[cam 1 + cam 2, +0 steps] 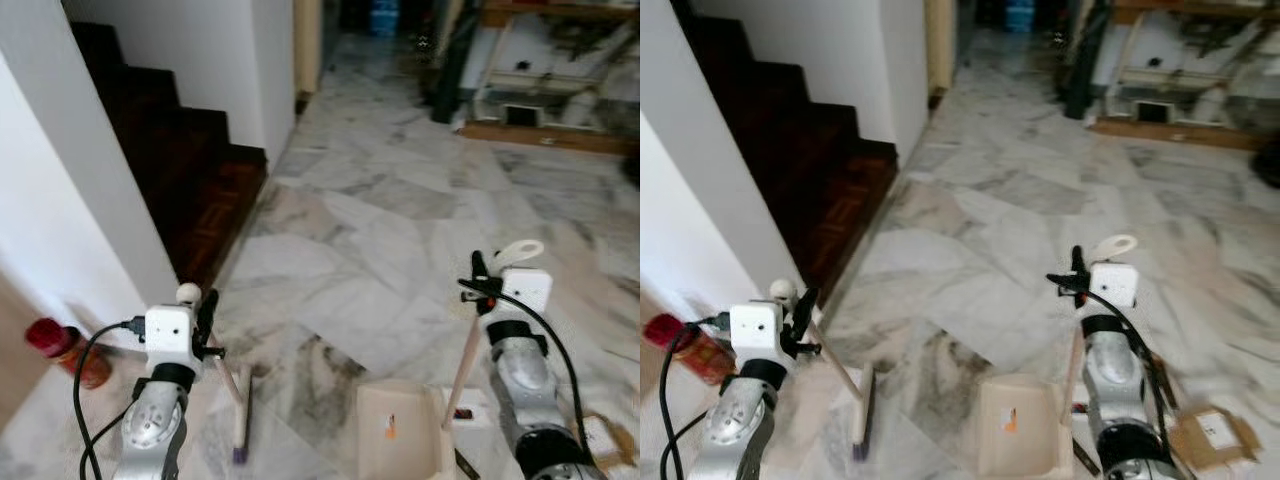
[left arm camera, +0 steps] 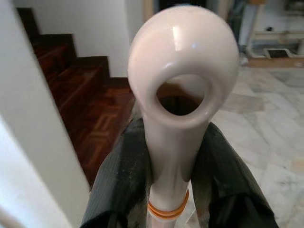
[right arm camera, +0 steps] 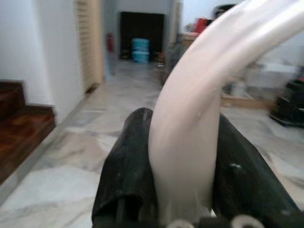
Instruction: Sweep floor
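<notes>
My left gripper (image 1: 206, 318) is shut on the cream handle of a small broom (image 1: 241, 412). The broom's head rests on the marble floor (image 1: 380, 230) just right of that arm. In the left wrist view the handle's ring end (image 2: 183, 71) sticks out between the black fingers (image 2: 126, 175). My right gripper (image 1: 481, 277) is shut on the long cream handle (image 3: 187, 118) of a beige dustpan (image 1: 398, 432). The pan stands on the floor between my two arms, close in front of me.
Dark wooden stairs (image 1: 190, 170) rise at the left behind a white wall (image 1: 60, 200). A red-capped bottle (image 1: 62, 350) lies by the wall's foot. A cardboard packet (image 1: 1208, 432) lies at the lower right. Shelving and clutter (image 1: 550, 80) stand at the far right.
</notes>
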Controlling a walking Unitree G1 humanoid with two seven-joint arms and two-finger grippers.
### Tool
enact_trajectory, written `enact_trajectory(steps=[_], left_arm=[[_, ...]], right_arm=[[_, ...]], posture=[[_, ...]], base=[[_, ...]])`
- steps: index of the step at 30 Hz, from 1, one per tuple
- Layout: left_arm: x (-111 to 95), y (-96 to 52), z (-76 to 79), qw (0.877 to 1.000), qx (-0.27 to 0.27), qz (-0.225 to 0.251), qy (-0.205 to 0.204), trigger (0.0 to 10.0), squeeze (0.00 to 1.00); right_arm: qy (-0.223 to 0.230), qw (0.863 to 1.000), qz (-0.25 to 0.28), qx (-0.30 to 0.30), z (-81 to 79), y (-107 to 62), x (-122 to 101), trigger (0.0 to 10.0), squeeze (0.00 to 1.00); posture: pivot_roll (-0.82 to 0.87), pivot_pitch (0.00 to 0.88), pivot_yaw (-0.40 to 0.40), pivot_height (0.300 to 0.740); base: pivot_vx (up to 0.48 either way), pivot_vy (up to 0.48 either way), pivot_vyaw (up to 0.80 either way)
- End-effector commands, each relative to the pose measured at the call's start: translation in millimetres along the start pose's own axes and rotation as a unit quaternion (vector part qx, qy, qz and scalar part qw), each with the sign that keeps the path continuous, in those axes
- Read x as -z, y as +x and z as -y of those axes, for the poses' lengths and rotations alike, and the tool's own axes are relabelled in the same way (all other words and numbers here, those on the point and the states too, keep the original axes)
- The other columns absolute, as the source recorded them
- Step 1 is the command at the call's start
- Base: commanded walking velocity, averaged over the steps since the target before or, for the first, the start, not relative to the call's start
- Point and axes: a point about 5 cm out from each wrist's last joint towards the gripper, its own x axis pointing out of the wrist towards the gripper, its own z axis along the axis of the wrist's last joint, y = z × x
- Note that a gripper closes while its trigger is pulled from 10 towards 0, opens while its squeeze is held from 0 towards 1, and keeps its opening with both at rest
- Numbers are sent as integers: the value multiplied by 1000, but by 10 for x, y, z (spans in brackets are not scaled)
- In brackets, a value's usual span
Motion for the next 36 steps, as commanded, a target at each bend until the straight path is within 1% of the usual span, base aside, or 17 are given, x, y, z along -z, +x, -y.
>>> enact_trajectory(steps=[1,19,36], left_arm=[[-98,46,38,1000,5,27,0,10000,0],[-103,42,51,999,6,31,-3,10000,0],[-94,44,68,999,11,31,0,10000,0]], right_arm=[[-1,1000,22,8,61,44,-96,10000,0],[-2,1000,23,7,58,45,-102,10000,0],[-2,1000,23,6,65,40,-99,10000,0]], posture=[[67,23,49,740],[65,27,48,740],[59,4,47,740]], base=[[0,0,-800],[0,0,-800],[0,0,-800]])
